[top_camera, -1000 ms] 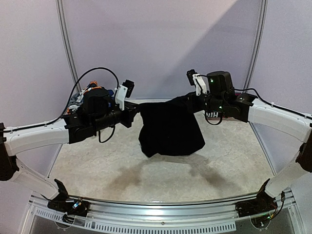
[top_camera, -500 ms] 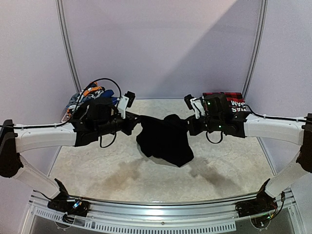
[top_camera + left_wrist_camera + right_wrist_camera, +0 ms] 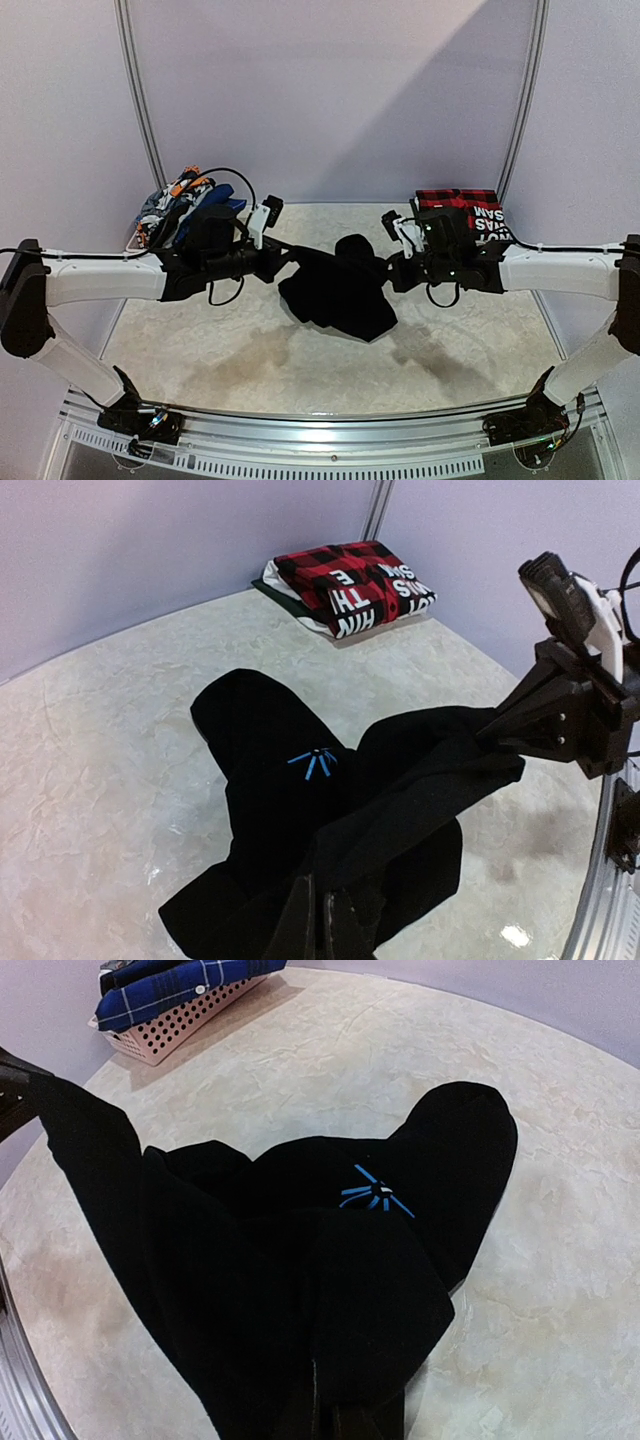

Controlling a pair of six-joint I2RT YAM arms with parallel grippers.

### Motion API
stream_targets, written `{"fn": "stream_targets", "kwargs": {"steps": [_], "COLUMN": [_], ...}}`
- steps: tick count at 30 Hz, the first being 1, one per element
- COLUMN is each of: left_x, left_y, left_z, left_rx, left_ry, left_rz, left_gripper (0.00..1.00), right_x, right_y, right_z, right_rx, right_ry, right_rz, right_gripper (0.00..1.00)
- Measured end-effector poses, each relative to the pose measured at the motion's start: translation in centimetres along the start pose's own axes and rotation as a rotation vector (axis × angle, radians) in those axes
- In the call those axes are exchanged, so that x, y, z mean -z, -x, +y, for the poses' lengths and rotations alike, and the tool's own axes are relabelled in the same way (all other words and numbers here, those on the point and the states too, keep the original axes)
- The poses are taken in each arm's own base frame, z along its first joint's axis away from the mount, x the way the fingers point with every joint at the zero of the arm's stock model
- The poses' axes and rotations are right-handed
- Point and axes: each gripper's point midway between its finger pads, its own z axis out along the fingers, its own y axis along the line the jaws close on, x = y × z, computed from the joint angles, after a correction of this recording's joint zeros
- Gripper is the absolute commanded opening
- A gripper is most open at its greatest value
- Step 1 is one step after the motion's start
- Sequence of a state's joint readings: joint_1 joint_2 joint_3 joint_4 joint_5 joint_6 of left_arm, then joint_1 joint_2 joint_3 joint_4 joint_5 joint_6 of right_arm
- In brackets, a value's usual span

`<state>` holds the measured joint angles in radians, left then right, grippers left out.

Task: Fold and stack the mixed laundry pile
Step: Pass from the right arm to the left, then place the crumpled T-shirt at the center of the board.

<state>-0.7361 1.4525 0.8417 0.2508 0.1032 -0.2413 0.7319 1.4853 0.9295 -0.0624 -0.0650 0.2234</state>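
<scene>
We see both arms reaching toward the middle of the table with a black garment strung between them. The left gripper is clamped on one edge of the cloth and the right gripper on the opposite edge. Both wrist views show closed fingers with black fabric pinched in them. The garment sags between the two grips, and its bunched lower part looks to be touching the table. A small blue mark on it faces up. The rest of the mixed laundry pile sits in the basket at the far left corner, with a blue plaid shirt on top. We note a folded stack topped by red plaid at the far right corner, well apart from the garment
</scene>
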Motion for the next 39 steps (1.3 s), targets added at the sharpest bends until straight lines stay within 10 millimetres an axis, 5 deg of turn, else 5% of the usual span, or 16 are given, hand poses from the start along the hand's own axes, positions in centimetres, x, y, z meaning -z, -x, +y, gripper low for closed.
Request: {"fn": "stream_targets", "kwargs": {"steps": [5,20,32,39], "left_x": [0.0,0.2,0.6,-1.2], "left_y": [-0.2,3.6,8.1,7.3], "left_z": [-0.3,-1.9,-5.5,-7.6], "left_rx": [0.012,0.04,0.09,0.16], "left_ry": [-0.019,-0.048,-0.127,-0.182], "left_rz": [0.009,0.003,-0.034,-0.011], "left_gripper": [0.0,0.0,0.0,0.0], "right_x": [0.1,2.9,6.5,6.9], "right_y": [-0.8,-2.4,1.9,4.2], "right_z": [-0.7,-3.3,6.4,10.9], "right_rx": [-0.01,-0.023,0.08,0.135], "right_ry": [-0.031,-0.163,0.301,0.446], "right_rz": [0.006,0.007,-0.153,-0.219], "right_gripper": [0.04,0.56,0.61,0.58]}}
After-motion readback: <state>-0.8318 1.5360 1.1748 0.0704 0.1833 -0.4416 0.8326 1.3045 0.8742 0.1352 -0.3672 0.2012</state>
